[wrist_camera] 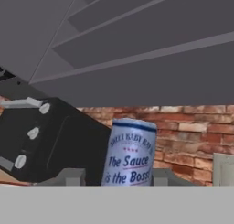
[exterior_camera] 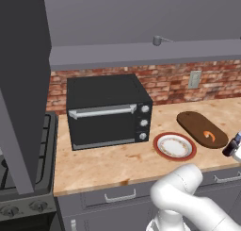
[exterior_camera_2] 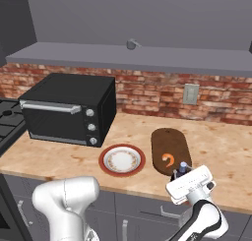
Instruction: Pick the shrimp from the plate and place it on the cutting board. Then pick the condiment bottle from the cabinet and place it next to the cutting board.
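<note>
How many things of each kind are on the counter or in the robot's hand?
Toaster oven: 1
Plate: 1
Cutting board: 1
Shrimp, on the board: 1
Sauce bottle, held in the end effector: 1
Total: 5

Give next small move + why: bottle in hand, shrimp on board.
Probably lower the condiment bottle onto the bare counter beside the cutting board, then open the hand. The shrimp already lies on the board; the bottle is held over the board's near end.
</note>
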You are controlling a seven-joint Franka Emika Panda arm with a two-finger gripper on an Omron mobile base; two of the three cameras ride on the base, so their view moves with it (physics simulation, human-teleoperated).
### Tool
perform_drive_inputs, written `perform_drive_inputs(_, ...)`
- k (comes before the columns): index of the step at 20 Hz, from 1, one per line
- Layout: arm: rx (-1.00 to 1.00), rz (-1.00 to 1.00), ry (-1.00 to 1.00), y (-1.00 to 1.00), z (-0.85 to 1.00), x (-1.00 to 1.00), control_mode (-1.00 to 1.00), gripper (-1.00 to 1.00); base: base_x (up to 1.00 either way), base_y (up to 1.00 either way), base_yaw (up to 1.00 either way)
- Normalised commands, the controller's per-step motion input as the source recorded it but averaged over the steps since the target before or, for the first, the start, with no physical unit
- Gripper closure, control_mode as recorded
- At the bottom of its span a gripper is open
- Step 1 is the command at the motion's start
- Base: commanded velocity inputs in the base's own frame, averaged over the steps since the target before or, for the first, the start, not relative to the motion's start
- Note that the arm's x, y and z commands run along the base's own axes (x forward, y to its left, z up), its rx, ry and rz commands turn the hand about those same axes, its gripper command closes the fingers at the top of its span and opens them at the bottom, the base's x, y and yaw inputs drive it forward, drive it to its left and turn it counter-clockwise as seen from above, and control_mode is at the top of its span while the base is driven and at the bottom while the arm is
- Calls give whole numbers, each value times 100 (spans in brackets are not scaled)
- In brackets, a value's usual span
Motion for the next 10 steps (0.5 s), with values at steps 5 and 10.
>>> perform_drive_inputs(5,-2,0,0,0,-31,0,-100,100,0,0,0)
perform_drive_inputs(10,-2,0,0,0,-32,2,-100,100,0,0,0)
